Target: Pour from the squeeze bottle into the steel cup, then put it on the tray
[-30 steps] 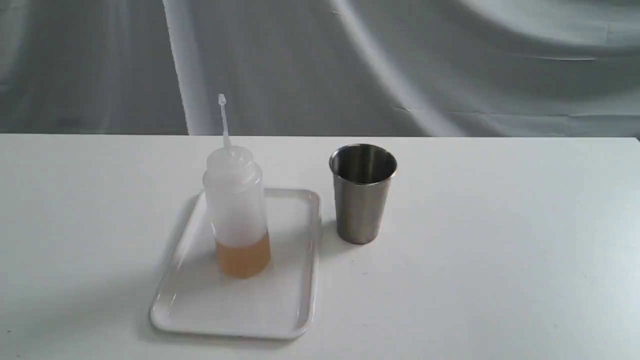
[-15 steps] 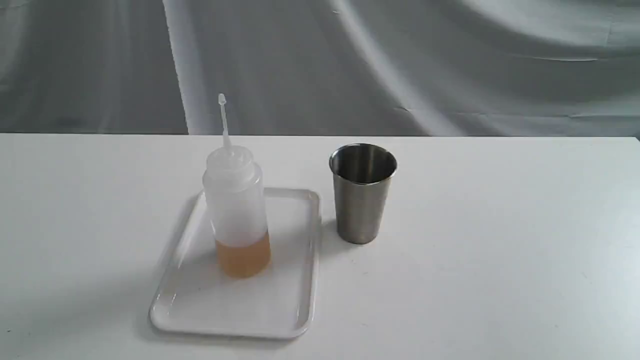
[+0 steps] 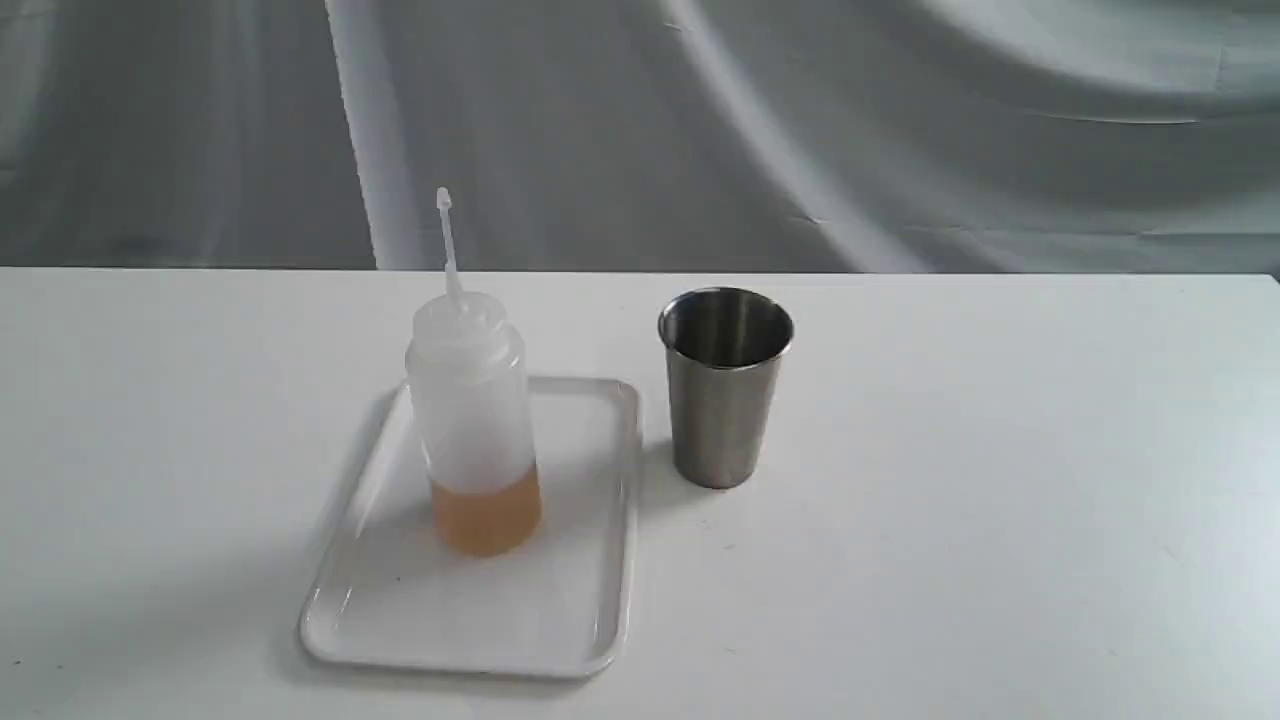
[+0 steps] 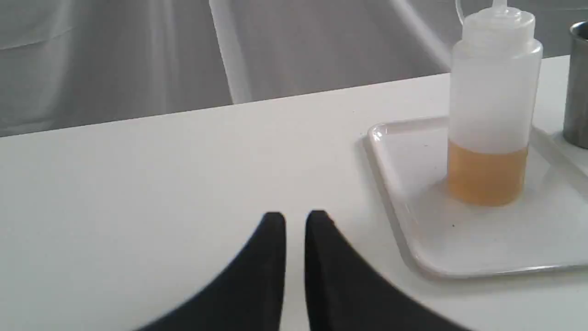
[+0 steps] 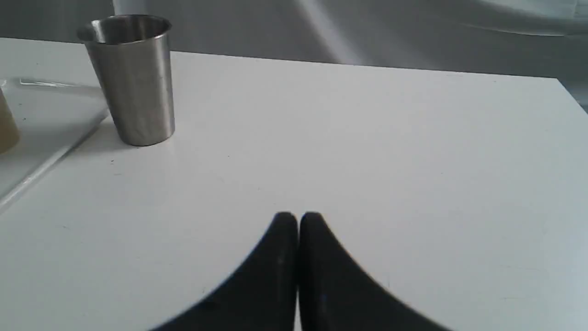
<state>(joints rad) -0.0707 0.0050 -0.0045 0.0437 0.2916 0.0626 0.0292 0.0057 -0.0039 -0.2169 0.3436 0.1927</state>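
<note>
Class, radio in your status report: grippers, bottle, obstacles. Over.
Left gripper, right gripper shut, empty. Bottle upright on tray, cup beside tray. Nothing blocking.

The left wrist view crops the nozzle of the squeeze bottle (image 4: 494,92) and most of the steel cup (image 4: 579,87). The right wrist view crops the tray (image 5: 41,115).

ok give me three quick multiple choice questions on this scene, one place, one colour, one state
1. Where does the squeeze bottle stand? A on the tray; B held in the air; C on the floor.
2. What colour is the liquid inside it? A green; B amber-orange; C blue.
3. How is the right gripper? A shut on the bottle; B wide open; C shut, empty.
Answers: 1 A, its base sits inside the tray's rim; 2 B, amber shows through the lower wall; 3 C, its fingers meet, nothing between.
</note>
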